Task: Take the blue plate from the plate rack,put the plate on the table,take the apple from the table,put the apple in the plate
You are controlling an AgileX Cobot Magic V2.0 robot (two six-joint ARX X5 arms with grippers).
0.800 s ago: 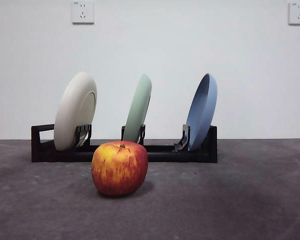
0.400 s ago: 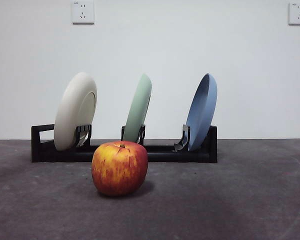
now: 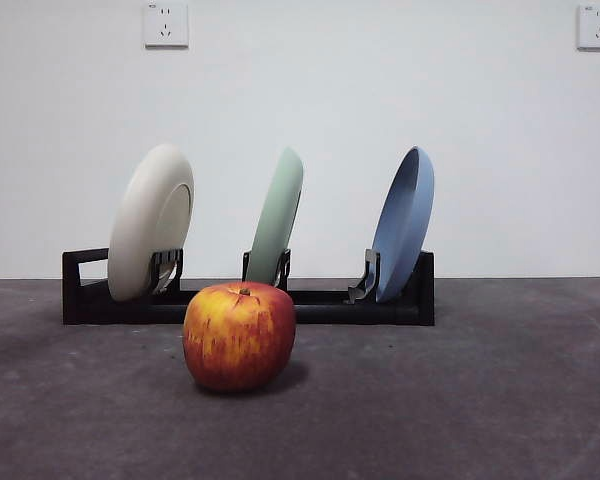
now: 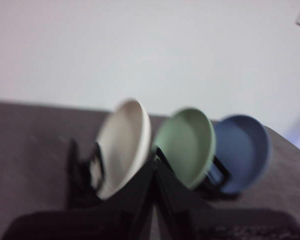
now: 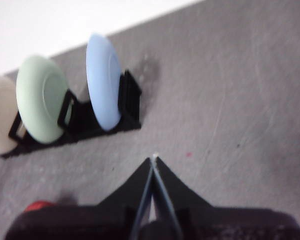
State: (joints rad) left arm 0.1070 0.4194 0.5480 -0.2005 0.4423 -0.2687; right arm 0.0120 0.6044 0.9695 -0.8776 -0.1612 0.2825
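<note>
- Nothing has changed in the front view over the last second: the apple point(image 3: 239, 335), the rack point(image 3: 248, 300) and all three plates sit exactly where they were. You have not started the first step — the blue plate point(image 3: 404, 224) is untouched in its slot.
- Neither arm shows in the front view. Both wrist views are blurred, which suggests the arms may be moving, though I cannot tell which way.
- Left gripper point(image 4: 153, 172): jaws pressed together, holding nothing, looking across at the rack from its cream-plate end.
- Right gripper point(image 5: 154, 165): jaws together to a point, empty, above bare table point(image 5: 240, 100), near the rack's blue-plate end. It looks the better placed to take the plate.
- The rack is low, black and plastic, with upright slotted holders and blocky ends. It stands at the back of the table, against a white wall.
- In the rack, seen from the front: a cream plate point(image 3: 151, 220) at the left end, a pale green plate point(image 3: 277, 213) in the middle, the blue plate at the right end. All lean on edge.
- The blue plate is matte, dusty blue, round and shallow with a raised rim — a thin edge to pinch.
- The apple is round, red streaked with yellow, with a dark stem dimple; it rests on the table in front of the rack, before the green plate.
- The table is dark grey, rough and mottled.
</note>
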